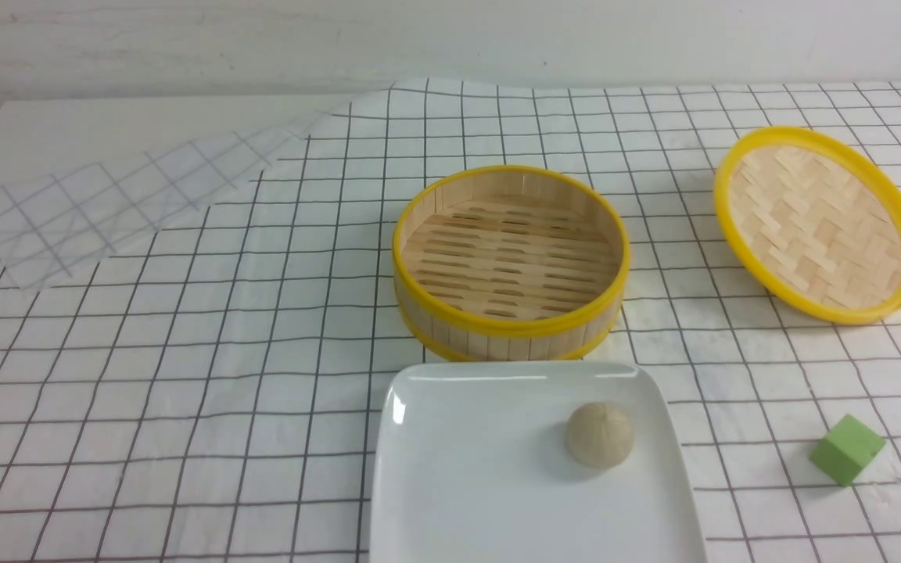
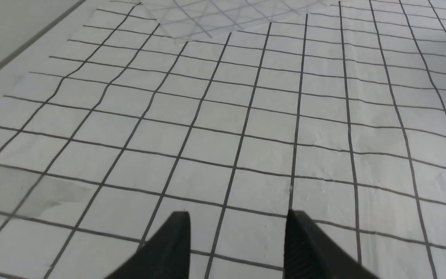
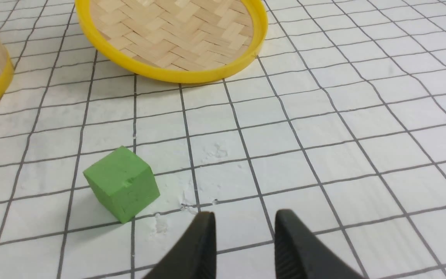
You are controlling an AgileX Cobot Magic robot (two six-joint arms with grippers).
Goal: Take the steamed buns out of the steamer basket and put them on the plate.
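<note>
Left fingers point(image 2: 168, 252) and right fingers point(image 3: 198, 248) hung parted, gripping nothing, over the grid-lined cloth point(image 1: 184, 375) covering the tabletop point(image 1: 106, 125); one steamed bun point(image 1: 599, 435) sat on the white plate point(image 1: 458, 469), just before the steamer basket point(image 1: 510, 332).

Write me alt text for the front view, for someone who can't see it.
One pale steamed bun sits on a white plate at the front of a grid-patterned cloth. Just behind the plate stands an empty, yellow-rimmed bamboo steamer basket. A woven lid lies inside-up to the right, and a green block sits nearer on that side.
</note>
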